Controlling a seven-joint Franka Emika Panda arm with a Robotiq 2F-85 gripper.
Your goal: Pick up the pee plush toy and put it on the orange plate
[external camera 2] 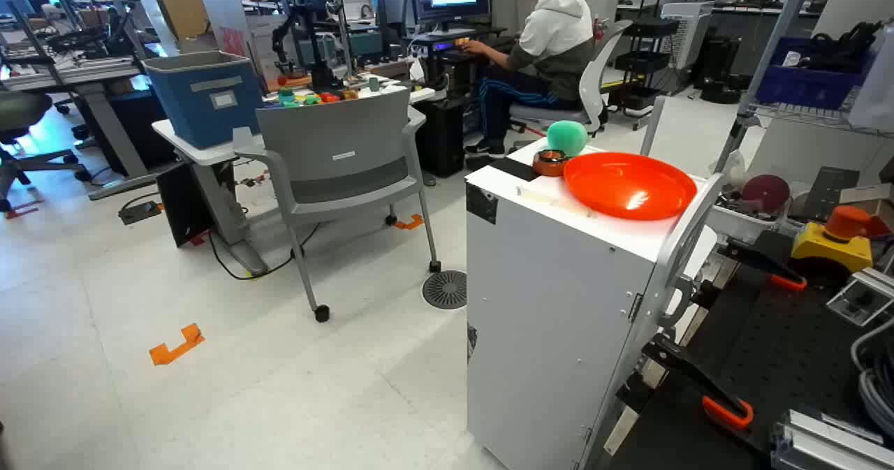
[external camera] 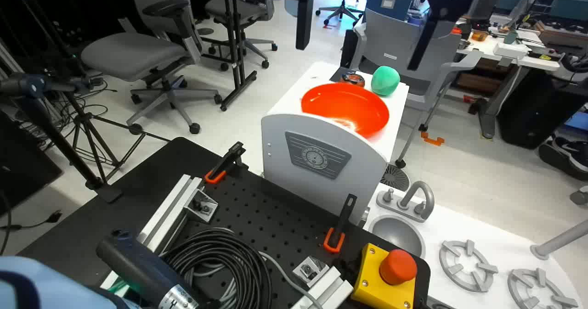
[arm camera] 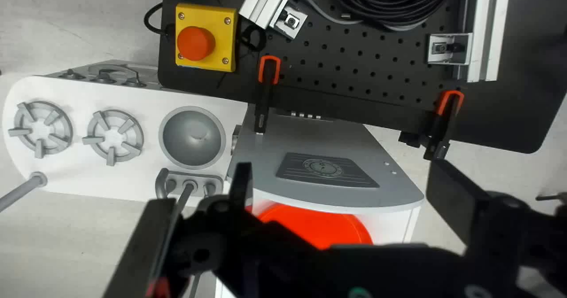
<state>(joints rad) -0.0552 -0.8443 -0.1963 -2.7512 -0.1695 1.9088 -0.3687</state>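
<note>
1. Hangs in from 12 o'clock in an exterior view, w/ gripper (external camera: 357, 56) above orange plate (external camera: 344, 104) in frame & fingers (external camera: 303, 24) aimed approx. 6 to 7 o'clock.
2. Stands wide apart at the fingers, w/ just air b/w; in wrist view, shows part of orange plate thru gap.
3. See green plush toy (external camera: 385, 81) on white cabinet top (external camera: 292, 100), approx. 2 o'clock from orange plate in an exterior view; just beside sm. brown ring-like item (external camera 2: 549, 168) in both exterior views.
4. Looks roundish; can't tell facing or long axis.
</note>
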